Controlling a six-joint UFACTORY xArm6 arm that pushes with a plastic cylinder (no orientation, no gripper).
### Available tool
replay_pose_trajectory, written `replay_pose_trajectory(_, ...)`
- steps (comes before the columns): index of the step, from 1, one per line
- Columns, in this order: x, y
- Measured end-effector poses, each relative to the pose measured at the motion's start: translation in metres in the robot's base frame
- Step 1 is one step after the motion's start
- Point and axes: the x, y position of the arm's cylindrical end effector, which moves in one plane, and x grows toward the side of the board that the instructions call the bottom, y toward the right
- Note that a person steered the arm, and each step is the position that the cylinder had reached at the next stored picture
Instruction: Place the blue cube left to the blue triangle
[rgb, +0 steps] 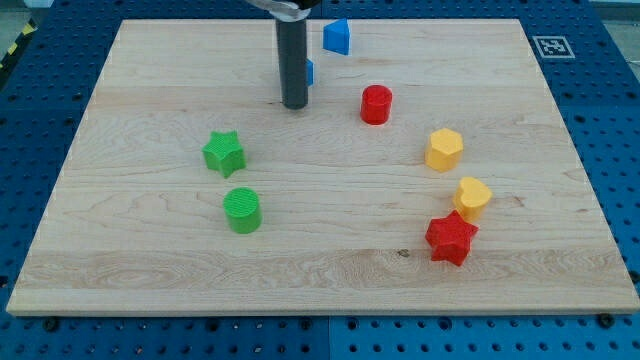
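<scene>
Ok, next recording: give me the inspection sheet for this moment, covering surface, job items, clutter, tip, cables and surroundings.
Surface: wooden board, flat, light grain, bare at the middle.
Job's things: blue triangle near the view's top edge; blue cube below and left of it, mostly hidden behind the rod.
Clutter: red cylinder; green star; green cylinder; yellow hexagon; yellow heart touching the red star.
Tip: my tip is on the board, just left of and below the blue cube; contact cannot be told.
Cables: nothing seen.
Surroundings: blue perforated table; marker tag at the view's top right.
</scene>
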Motion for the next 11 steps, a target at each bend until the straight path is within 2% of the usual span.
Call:
replay_pose_trajectory(2, -0.005, 0.001)
replay_pose_trajectory(5, -0.071, 0.001)
replay_pose_trajectory(9, -0.097, 0.001)
replay_pose_trajectory(11, 0.01, 0.033)
